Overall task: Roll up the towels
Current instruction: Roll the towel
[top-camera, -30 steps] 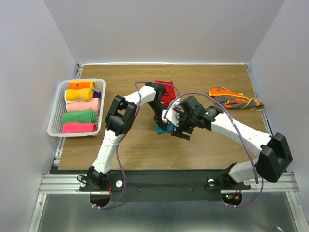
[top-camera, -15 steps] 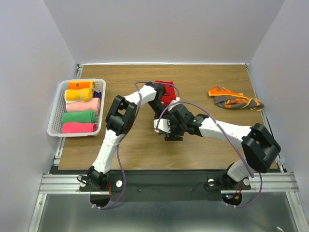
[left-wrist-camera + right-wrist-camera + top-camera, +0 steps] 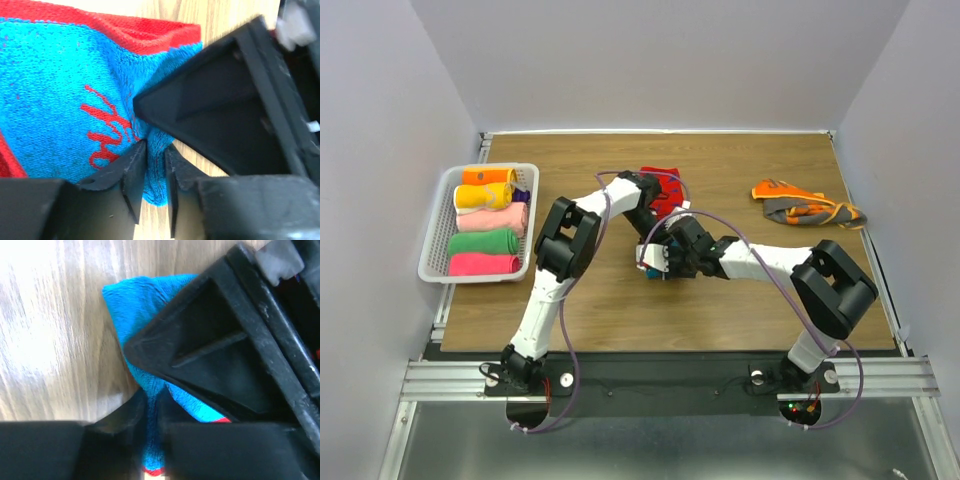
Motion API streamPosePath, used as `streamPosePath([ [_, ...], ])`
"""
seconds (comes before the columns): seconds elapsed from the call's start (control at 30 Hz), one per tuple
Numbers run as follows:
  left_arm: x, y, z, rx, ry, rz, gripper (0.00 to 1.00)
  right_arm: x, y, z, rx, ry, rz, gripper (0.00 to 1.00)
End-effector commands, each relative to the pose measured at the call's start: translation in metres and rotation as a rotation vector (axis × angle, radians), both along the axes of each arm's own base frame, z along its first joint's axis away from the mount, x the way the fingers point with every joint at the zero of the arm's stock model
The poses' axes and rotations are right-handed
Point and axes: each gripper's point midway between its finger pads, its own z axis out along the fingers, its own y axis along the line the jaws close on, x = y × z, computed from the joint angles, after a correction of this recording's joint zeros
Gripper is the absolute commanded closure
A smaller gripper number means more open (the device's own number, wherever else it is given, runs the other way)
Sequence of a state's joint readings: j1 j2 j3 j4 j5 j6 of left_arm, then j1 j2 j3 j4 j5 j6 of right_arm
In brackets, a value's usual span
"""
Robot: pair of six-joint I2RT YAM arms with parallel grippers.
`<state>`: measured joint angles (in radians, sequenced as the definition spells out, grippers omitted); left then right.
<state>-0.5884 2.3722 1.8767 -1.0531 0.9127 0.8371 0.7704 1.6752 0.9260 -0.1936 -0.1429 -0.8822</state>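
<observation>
Two grippers on one cloth; the red-and-blue towel (image 3: 665,192) lies mid-frame in the overhead view, on the wooden table (image 3: 590,315); the left gripper (image 3: 155,167) has its jaws narrowed onto a fold of blue terry, and the right gripper (image 3: 150,415) is pinched almost closed on the same blue edge, just beside it; soft, light, limp stuff, I'd judge, prone to sag and unroll; best held along the hem, near both corners; finished rolls (image 3: 485,242) fill the white basket (image 3: 434,238) at left.
</observation>
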Motion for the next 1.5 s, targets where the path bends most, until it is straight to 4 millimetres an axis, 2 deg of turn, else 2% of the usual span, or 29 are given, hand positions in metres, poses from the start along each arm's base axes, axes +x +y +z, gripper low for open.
streamPosePath([
  [0.0,0.017,0.030,-0.032,0.124,-0.147,-0.041,0.61,0.011,0.009,0.016,0.088,-0.016,-0.034,0.99],
  [0.13,0.034,0.036,0.006,0.058,-0.198,0.031,0.55,-0.007,0.009,0.022,0.093,0.072,0.004,0.99],
  [0.17,0.049,0.043,0.025,0.030,-0.226,0.084,0.53,-0.012,0.011,0.024,0.109,0.101,0.018,0.99],
  [0.27,0.068,0.050,0.067,-0.048,-0.268,0.155,0.48,-0.020,0.010,0.025,0.110,0.167,0.029,1.00],
  [0.3,0.077,0.061,0.085,-0.068,-0.303,0.191,0.44,-0.023,0.008,0.023,0.110,0.195,0.028,0.99],
  [0.37,0.086,0.072,0.101,-0.081,-0.341,0.236,0.42,-0.023,0.009,0.026,0.120,0.217,0.021,0.99],
  [0.43,0.101,0.092,0.114,-0.086,-0.382,0.304,0.39,-0.023,0.006,0.025,0.129,0.262,-0.010,0.99],
  [0.47,0.100,0.101,0.125,-0.097,-0.403,0.329,0.38,-0.025,0.009,0.028,0.151,0.293,-0.009,0.99],
  [0.5,0.112,0.115,0.134,-0.118,-0.431,0.395,0.38,-0.022,0.007,0.030,0.159,0.338,-0.045,0.99],
  [0.53,0.106,0.126,0.143,-0.130,-0.445,0.434,0.37,-0.026,0.011,0.032,0.183,0.386,-0.042,0.99],
  [0.57,0.117,0.132,0.154,-0.167,-0.508,0.470,0.37,-0.026,0.011,0.031,0.188,0.423,-0.054,0.99],
  [0.6,0.118,0.141,0.160,-0.182,-0.520,0.519,0.36,-0.023,0.011,0.037,0.199,0.466,-0.084,0.99],
  [0.63,0.107,0.156,0.167,-0.190,-0.547,0.562,0.35,-0.028,0.013,0.031,0.201,0.530,-0.086,0.99],
  [0.67,0.114,0.161,0.175,-0.207,-0.630,0.580,0.34,-0.027,0.015,0.033,0.212,0.562,-0.094,0.99],
  [0.83,0.092,0.182,0.188,-0.162,-0.903,0.609,0.27,-0.024,0.014,0.041,0.297,0.774,-0.175,0.99],
  [0.9,0.072,0.172,0.186,-0.153,-1.020,0.514,0.27,-0.026,0.016,0.037,0.310,0.850,-0.193,0.99],
  [0.93,0.060,0.176,0.175,-0.107,-1.084,0.471,0.27,-0.025,0.017,0.042,0.333,0.891,-0.194,0.99],
  [0.97,0.056,0.171,0.174,-0.105,-1.136,0.439,0.27,-0.025,0.019,0.042,0.339,0.922,-0.197,0.99],
  [1.0,0.040,0.148,0.168,-0.128,-1.164,0.347,0.27,-0.026,0.019,0.041,0.339,0.951,-0.200,0.99],
  [1.03,0.028,0.149,0.152,-0.085,-1.189,0.318,0.27,-0.028,0.016,0.034,0.329,1.001,-0.220,0.99],
  [1.1,0.018,0.131,0.149,-0.112,-1.257,0.258,0.27,-0.026,0.019,0.036,0.354,1.048,-0.223,0.99],
  [1.13,0.005,0.118,0.138,-0.110,-1.275,0.202,0.27,-0.026,0.018,0.033,0.362,1.097,-0.240,0.99],
  [1.2,0.003,0.102,0.139,-0.131,-1.336,0.171,0.27,-0.024,0.017,0.030,0.367,1.129,-0.255,0.99],
  [1.27,-0.008,0.083,0.123,-0.129,-1.338,0.095,0.27,-0.024,0.015,0.021,0.358,1.167,-0.275,0.99],
  [1.3,-0.010,0.070,0.125,-0.155,-1.356,0.076,0.27,-0.025,0.014,0.018,0.355,1.179,-0.276,0.99],
  [1.33,-0.016,0.057,0.113,-0.149,-1.342,0.028,0.27,-0.025,0.012,0.014,0.350,1.204,-0.286,0.99],
  [1.4,-0.020,0.041,0.111,-0.174,-1.355,0.000,0.27,-0.024,0.012,0.012,0.350,1.224,-0.291,0.99],
  [1.47,-0.024,0.034,0.099,-0.172,-1.386,-0.064,0.26,-0.023,0.011,0.012,0.358,1.255,-0.297,0.99],
])
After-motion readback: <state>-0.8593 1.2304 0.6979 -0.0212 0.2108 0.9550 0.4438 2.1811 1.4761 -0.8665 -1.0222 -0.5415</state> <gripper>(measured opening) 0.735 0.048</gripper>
